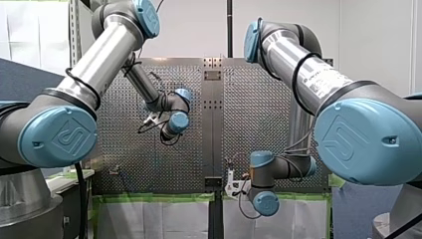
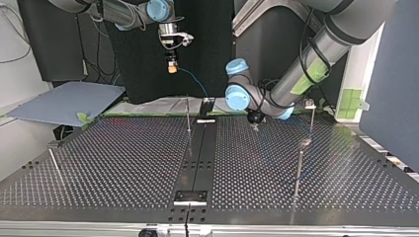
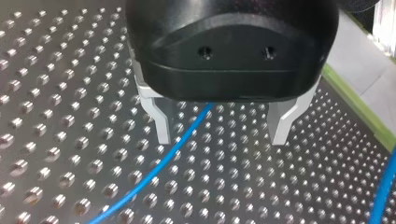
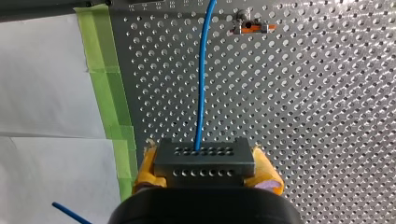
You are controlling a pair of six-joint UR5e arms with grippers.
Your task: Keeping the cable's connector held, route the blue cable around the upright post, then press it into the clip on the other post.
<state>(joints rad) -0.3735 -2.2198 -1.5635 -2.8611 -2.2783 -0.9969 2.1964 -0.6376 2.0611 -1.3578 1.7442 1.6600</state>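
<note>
Connector is sitting clenched between my right gripper's yellow pads, raised in the top view's upper middle, blue cable running ahead from it. My left gripper is hovering low over the perforated table, fingers spread, the cable passing between them.
</note>
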